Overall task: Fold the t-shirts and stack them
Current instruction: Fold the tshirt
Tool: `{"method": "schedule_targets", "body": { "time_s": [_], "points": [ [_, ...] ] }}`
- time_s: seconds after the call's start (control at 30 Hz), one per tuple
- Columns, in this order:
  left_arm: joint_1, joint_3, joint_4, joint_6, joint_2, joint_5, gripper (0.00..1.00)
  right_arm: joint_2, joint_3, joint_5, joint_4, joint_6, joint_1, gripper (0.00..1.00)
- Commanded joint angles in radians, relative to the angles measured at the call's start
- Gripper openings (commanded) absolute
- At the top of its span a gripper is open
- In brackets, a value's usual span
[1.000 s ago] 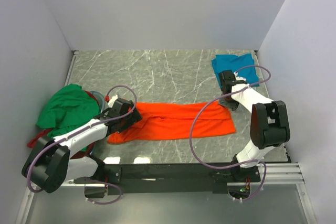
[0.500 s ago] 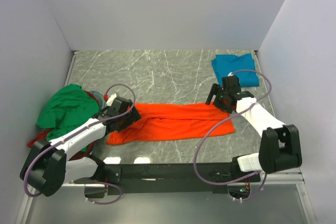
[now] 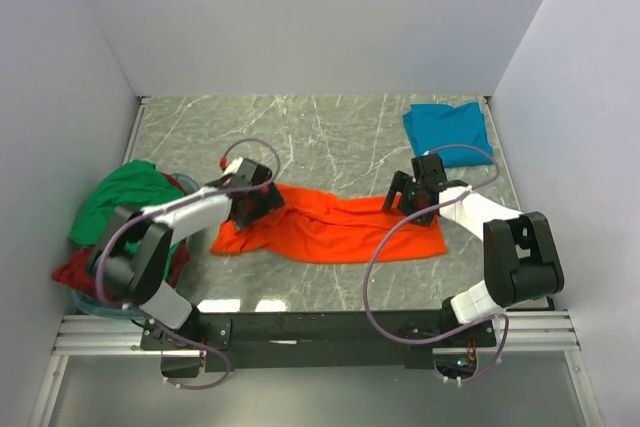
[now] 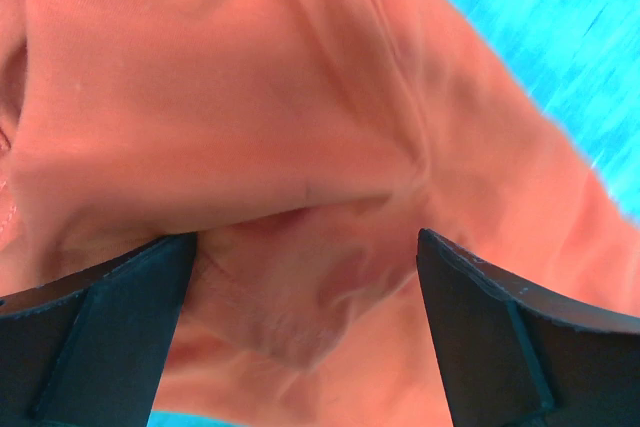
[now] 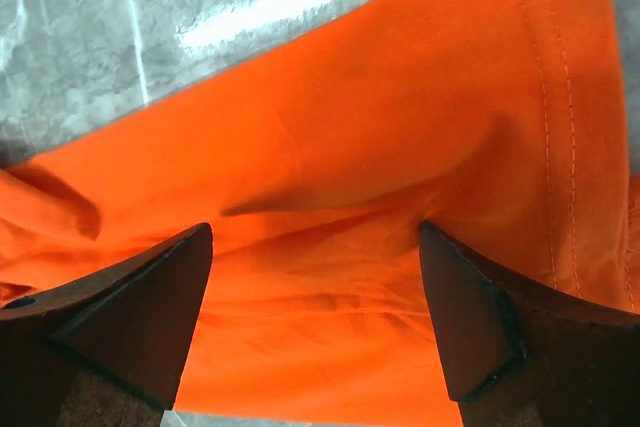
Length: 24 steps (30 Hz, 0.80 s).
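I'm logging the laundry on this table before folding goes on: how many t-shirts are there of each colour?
orange t-shirt: 1
teal blue t-shirt: 1
green t-shirt: 1
dark red t-shirt: 1
Total: 4

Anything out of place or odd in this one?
Nothing damaged. The orange t-shirt lies as a rumpled, slanted strip; the green t-shirt and dark red t-shirt sit heaped unfolded at the left edge of the table.
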Motion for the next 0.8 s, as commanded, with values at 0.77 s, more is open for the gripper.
{"method": "schedule_targets", "body": {
  "time_s": [0.77],
  "points": [
    [0.018,1.408,0.086,0.051,1.121,0.404,0.99,-0.273,-0.290,-0.104,0.066,0.292,0.883,0.92]
  ]
}}
